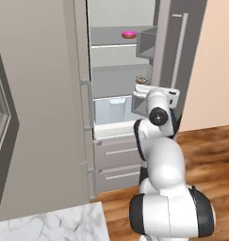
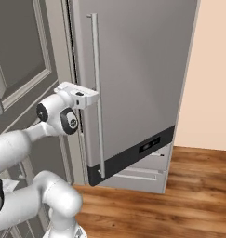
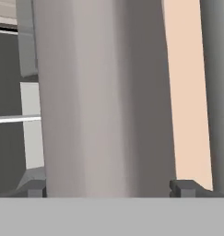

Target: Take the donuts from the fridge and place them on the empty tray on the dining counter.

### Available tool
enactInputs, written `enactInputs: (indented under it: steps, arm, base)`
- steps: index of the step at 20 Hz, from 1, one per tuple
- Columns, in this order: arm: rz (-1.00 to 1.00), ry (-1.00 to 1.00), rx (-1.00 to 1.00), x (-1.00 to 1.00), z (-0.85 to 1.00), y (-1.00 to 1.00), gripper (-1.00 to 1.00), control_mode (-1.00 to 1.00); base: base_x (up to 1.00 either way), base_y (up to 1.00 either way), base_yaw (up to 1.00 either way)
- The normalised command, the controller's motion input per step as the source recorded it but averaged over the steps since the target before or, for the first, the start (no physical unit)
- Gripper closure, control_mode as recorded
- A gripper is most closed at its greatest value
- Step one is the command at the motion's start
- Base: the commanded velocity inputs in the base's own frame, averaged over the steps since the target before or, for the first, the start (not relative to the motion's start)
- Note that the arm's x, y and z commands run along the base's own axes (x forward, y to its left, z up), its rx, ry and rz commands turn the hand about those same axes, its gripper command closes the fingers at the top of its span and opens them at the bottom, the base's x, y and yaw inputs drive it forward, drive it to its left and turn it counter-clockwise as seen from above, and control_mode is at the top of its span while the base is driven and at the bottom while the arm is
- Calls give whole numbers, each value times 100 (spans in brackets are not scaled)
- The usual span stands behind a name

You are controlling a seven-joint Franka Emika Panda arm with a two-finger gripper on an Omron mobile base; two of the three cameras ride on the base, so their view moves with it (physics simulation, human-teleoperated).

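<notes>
The gripper [image 3: 109, 186], jaws spread wide and holding nothing, faces the fridge [image 1: 123, 70] door's edge; the pink donut [image 1: 129, 34] sits at about eleven o'clock above it, the speckled donut [image 1: 142, 79] nearer.

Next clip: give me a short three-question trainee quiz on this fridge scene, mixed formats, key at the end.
1. True or false: the fridge door is shut.
2. The pink donut lies on: A) the upper shelf; B) the pale drawer; C) the floor.
3. Fill in: the gripper has its jaws ____, with the door's edge between its fingertips.

Key: 1 false, the door stands open; 2 A; 3 open, holding nothing. The brown donut sits on the shelf below, just above the robot's hand.
</notes>
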Motion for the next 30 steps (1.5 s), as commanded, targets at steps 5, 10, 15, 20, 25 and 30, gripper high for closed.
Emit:
enactInputs:
  steps: [5,10,15,20,25,30]
  arm:
    - [-21,3,14,-13,0,-90,-100,-100]
    - [-23,7,30,-58,0,-100,-100,-100]
    - [-4,-2,25,-18,0,-100,-100,-100]
    - [0,-17,24,-21,0,-100,-100,-100]
    - [0,-15,24,-10,0,-100,-100,-100]
    - [0,-5,23,0,0,-100,-100,-100]
  base:
    - [0,0,0]
    - [0,0,0]
    - [0,0,0]
    - [0,0,0]
    - [0,0,0]
    - [0,0,0]
